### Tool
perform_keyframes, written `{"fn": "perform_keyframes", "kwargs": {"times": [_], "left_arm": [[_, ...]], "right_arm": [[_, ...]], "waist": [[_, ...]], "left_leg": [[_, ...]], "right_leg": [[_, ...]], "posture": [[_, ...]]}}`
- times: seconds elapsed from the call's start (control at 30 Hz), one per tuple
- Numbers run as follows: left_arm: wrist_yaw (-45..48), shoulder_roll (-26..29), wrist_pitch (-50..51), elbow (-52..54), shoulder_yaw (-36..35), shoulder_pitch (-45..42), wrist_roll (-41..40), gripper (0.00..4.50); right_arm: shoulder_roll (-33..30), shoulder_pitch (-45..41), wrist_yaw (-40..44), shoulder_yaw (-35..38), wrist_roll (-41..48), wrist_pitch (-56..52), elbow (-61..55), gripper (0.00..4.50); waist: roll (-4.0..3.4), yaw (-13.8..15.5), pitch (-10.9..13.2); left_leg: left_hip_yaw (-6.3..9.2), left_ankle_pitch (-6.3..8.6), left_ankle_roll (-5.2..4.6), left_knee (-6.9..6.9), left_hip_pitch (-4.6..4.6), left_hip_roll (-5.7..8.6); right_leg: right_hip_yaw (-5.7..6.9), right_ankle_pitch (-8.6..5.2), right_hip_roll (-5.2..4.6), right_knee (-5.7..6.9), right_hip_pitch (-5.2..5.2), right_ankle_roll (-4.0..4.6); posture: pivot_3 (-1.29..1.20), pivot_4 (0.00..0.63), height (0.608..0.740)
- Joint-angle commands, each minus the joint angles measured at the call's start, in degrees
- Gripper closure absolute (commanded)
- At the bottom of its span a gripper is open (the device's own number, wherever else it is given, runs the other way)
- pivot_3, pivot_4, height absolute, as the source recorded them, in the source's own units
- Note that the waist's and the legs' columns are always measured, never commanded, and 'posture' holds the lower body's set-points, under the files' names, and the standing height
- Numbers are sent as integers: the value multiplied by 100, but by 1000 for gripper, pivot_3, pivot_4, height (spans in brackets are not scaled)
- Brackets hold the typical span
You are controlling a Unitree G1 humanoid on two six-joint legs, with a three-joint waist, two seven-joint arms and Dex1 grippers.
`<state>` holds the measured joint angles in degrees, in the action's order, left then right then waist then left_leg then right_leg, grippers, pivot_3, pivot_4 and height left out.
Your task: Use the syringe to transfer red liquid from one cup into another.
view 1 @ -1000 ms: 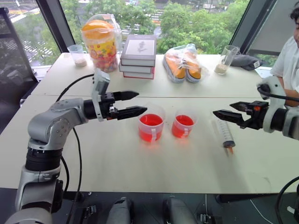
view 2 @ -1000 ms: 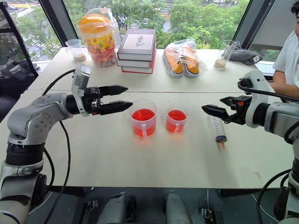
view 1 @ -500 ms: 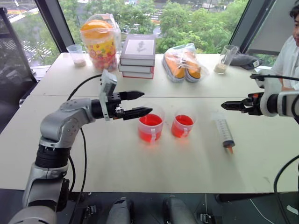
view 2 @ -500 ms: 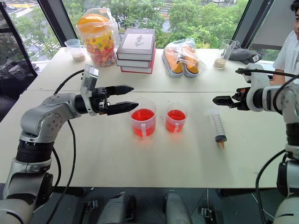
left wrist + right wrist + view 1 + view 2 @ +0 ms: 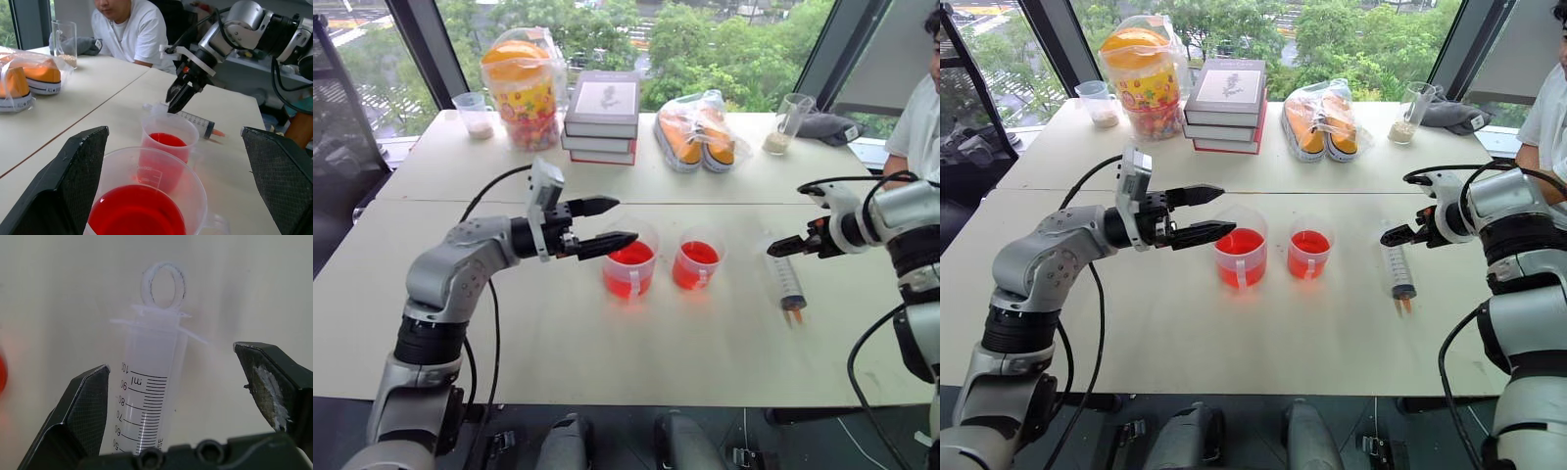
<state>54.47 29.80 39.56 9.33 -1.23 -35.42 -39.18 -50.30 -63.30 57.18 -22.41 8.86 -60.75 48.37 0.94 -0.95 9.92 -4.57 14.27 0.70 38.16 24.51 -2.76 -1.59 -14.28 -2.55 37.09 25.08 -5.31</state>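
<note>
Two clear cups of red liquid stand mid-table, a larger one (image 5: 629,266) and a smaller one (image 5: 696,264) to its right. Right of them the syringe (image 5: 784,279) lies flat, its orange tip toward the table's near edge. My right gripper (image 5: 775,249) is open and tilts down over the syringe's plunger end. In the right wrist view its fingers (image 5: 83,411) stand on either side of the barrel (image 5: 149,396), apart from it. My left gripper (image 5: 626,220) is open and level, just left of the larger cup's rim (image 5: 146,161), holding nothing.
Along the far side stand a snack jar (image 5: 521,83), a stack of books (image 5: 603,106), bagged orange shoes (image 5: 698,132) and two clear cups of beige powder (image 5: 475,115) (image 5: 786,125). A person in a white shirt (image 5: 920,117) sits at the far right corner.
My right gripper has come down from a slant higher up to pointing down over the syringe's plunger end. The left gripper has kept its place by the larger cup.
</note>
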Motion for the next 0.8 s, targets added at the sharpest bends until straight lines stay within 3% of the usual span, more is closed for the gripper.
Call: {"fn": "perform_keyframes", "kwargs": {"times": [0.03,0.2,0.3,0.43,0.47,0.67,0.8], "left_arm": [[-60,43,-7,240,-166,-4,-119,0],[-84,57,1,285,-135,25,-136,0],[-56,101,1,305,-150,63,-154,0],[-51,146,35,303,-149,44,-178,0],[-44,157,39,300,-147,39,-179,0],[9,218,59,65,-153,-266,-187,0],[214,308,12,-182,-69,-459,-88,0]], "right_arm": [[116,-56,222,-34,-318,243,296,37],[323,-3,343,12,-553,341,497,37],[399,16,391,68,-616,262,442,858],[407,89,471,156,-654,90,211,2858],[402,115,483,184,-651,43,139,3070],[136,308,122,803,-507,-417,-899,3074],[-17,588,-225,1796,-120,-545,-2608,3074]], "waist": [[0,-2,0],[0,0,0],[1,-7,-1],[1,-9,-1],[1,-9,-1],[-1,2,0],[-3,15,1]], "left_leg": [[-1,0,0,1,0,0],[1,0,0,2,-2,0],[0,0,0,3,-7,0],[2,0,0,2,-8,-1],[2,0,0,2,-8,-1],[2,0,0,2,-8,-1],[0,0,1,2,-3,0]], "right_leg": [[0,0,0,0,0,0],[2,0,0,2,-3,0],[1,0,0,3,-7,0],[2,0,2,4,-7,0],[2,0,1,4,-7,0],[2,0,1,5,-6,0],[1,0,0,4,-2,0]], "posture": [[0,150,740],[0,150,740],[0,150,740],[0,150,740],[0,150,740],[0,150,740],[0,150,740]]}}
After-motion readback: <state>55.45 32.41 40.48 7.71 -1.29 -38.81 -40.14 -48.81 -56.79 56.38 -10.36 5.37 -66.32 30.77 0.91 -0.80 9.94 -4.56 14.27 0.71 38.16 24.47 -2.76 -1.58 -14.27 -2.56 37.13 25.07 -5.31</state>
